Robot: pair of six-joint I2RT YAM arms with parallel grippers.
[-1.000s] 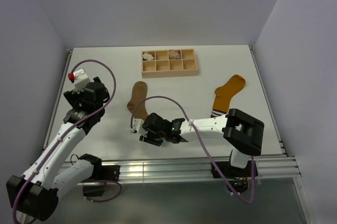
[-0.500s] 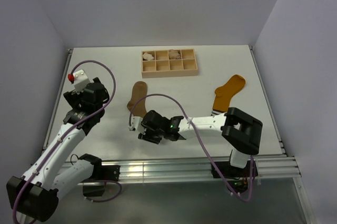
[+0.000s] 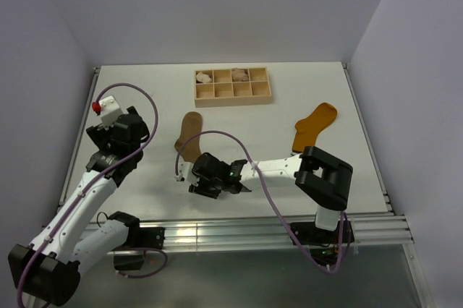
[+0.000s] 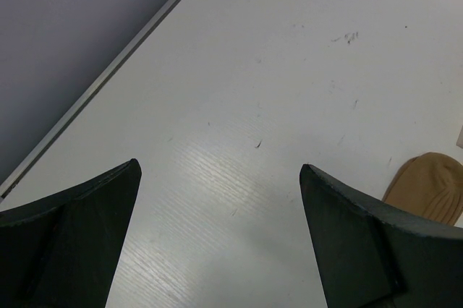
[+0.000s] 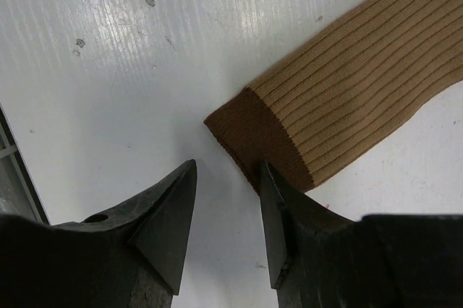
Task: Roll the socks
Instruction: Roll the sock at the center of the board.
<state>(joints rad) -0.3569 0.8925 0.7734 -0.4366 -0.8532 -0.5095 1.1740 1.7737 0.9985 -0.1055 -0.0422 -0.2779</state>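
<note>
- While the right claw (image 5: 228,167) hovered low over the table (image 5: 108,55), its jaws stood half apart, released, gripping nothing.
- The tan sock (image 5: 347,98) lay flat, its dark brown end just ahead of one finger.
- The left claw (image 4: 219,167) gaped wide above the table, holding nothing.
- The mustard sock (image 3: 315,126) lay well apart, off to the right.
</note>
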